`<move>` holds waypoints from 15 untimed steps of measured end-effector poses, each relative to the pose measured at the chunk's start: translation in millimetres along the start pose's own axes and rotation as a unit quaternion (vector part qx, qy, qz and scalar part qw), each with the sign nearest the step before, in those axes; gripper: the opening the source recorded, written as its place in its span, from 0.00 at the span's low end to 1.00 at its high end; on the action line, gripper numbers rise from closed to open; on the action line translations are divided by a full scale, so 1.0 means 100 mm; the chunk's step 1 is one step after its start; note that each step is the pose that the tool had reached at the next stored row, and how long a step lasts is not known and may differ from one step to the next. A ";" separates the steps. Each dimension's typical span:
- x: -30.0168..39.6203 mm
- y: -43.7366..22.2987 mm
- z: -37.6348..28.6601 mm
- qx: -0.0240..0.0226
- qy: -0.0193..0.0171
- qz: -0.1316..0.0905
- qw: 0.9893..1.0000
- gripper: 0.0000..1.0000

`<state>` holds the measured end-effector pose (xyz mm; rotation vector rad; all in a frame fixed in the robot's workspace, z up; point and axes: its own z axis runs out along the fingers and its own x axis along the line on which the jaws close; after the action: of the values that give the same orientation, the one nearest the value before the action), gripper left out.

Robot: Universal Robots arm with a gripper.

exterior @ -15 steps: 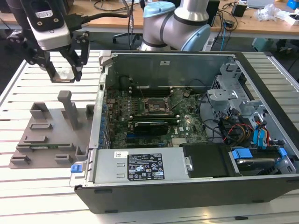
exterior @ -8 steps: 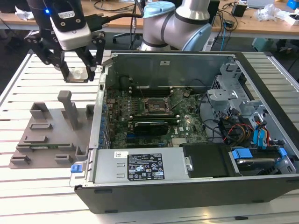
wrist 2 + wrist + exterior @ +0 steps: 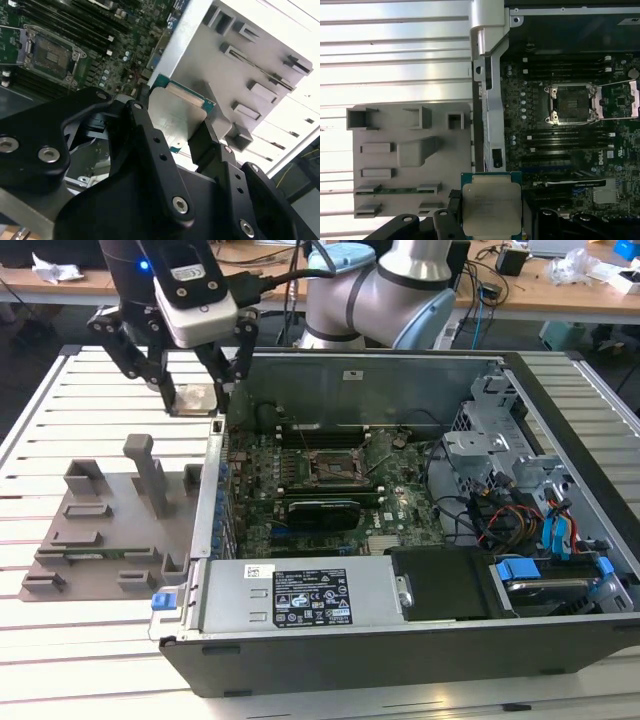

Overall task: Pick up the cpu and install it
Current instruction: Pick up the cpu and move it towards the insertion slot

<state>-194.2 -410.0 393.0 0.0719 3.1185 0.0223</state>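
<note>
Your gripper (image 3: pixel 195 390) has its fingers clamped on the cpu (image 3: pixel 193 398), held flat just outside the case (image 3: pixel 400 640) wall. The open socket (image 3: pixel 328 462) sits lower, off to the exterior view's right of the chip.

— Where is everything lying?
— The computer case (image 3: pixel 400 655) is lying open on the slatted table (image 3: pixel 60 390), taking up the middle and the exterior view's right. The parts tray (image 3: pixel 110 505) is lying just beside it, at the exterior view's left.
— And inside?
— The motherboard (image 3: pixel 260 520) is lying on the case floor, the socket (image 3: pixel 330 465) is sitting near its middle, and the card (image 3: pixel 322 510) is standing just in front of the socket. The power supply (image 3: pixel 300 598) is sitting along the near wall.
— The cpu?
— The cpu (image 3: pixel 194 398) is hanging clamped between the fingers of the gripper (image 3: pixel 194 400), in the upper part of the exterior view's left, above the table, behind the tray and near the case's wall.
</note>
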 end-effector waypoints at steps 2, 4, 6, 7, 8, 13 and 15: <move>-0.064 0.003 0.001 0.000 0.000 0.000 1.000 0.55; -0.115 0.005 0.002 0.000 0.000 0.000 1.000 0.55; -0.169 0.008 0.004 0.000 0.000 0.000 1.000 0.55; -0.197 0.009 0.004 0.000 0.001 0.000 1.000 0.55; -0.238 0.011 0.006 0.000 0.001 0.000 1.000 0.55; -0.388 0.018 0.009 0.000 0.001 0.000 1.000 0.55; -0.454 0.022 0.010 0.000 0.001 0.000 1.000 0.55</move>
<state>-148.8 -409.9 393.0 0.0721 3.1214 0.0222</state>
